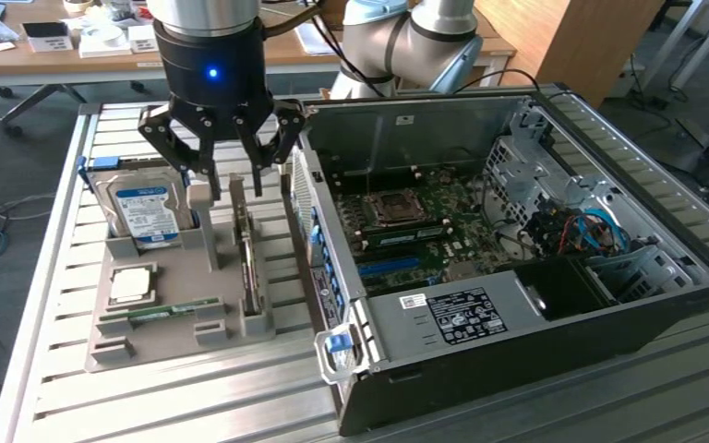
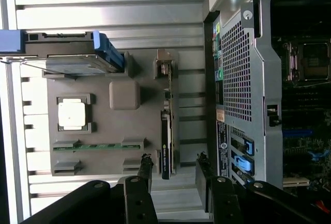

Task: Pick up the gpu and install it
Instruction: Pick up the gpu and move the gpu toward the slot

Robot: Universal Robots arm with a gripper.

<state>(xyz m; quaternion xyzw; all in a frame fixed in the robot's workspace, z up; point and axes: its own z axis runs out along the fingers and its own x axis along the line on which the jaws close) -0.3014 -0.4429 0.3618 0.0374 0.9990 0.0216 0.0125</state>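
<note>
The gpu stands on its edge in a slot of the grey holder tray, a thin green board with a black cooler. In the wrist view the gpu shows edge-on, running along the tray. My gripper hangs above the card, open, with nothing between its fingers. In the wrist view the gripper has one black fingertip on each side of the card's line, both apart from it.
On the tray also sit a silver hard drive with a blue label, a CPU and a RAM stick. The open PC case lies close by on the exterior view's right, its motherboard exposed. A slatted metal table carries everything.
</note>
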